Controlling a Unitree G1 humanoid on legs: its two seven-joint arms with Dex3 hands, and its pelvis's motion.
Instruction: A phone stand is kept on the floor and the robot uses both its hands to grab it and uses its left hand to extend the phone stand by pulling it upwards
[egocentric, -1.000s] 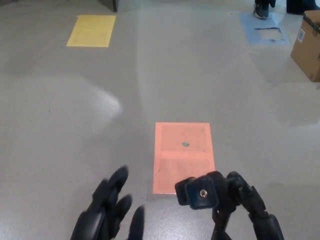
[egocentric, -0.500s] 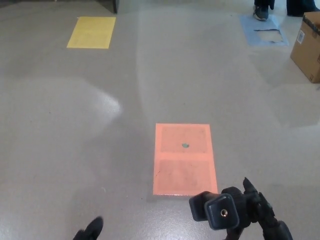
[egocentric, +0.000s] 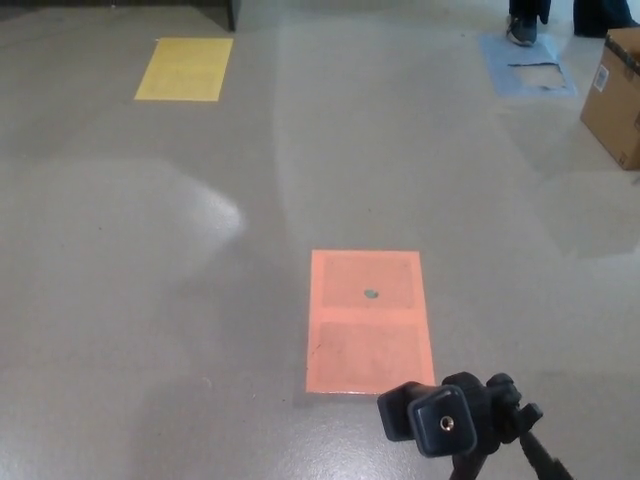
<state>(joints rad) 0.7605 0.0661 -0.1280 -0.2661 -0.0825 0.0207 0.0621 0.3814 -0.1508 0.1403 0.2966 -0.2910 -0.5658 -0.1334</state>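
Phone stand (egocentric: 447, 422): matte black, hard plastic or metal by its look; a blocky rounded head with a flat top face and a small brass-coloured screw at its middle, a stubby knob at its left side and more knobs at its right
Stand post: one short black post goes down from the head and runs off the bottom edge of the head view
Where it is: at the lower edge, right of centre, just below and to the right of the orange mat, its head overlapping the mat's near right corner in the picture
Left hand: out of sight, so its fingers cannot be judged
Right hand: a thin black finger slants down at the right of the stand; whether it holds anything cannot be told
Orange mat (egocentric: 368, 320): flat rectangle, dull and scuffed, crossed by a faint seam, with a small dark spot in its upper half
Yellow mat (egocentric: 185, 68): flat rectangle far off at upper left
Blue mat (egocentric: 527, 62): pale, worn, at upper right, a person's dark shoe (egocentric: 523, 24) at its far edge
Cardboard box (egocentric: 616, 95): brown, with a white label, at the right edge
Floor (egocentric: 150, 300): smooth grey, faintly glossy, with a pale patch of reflected light at left; open all round the stand
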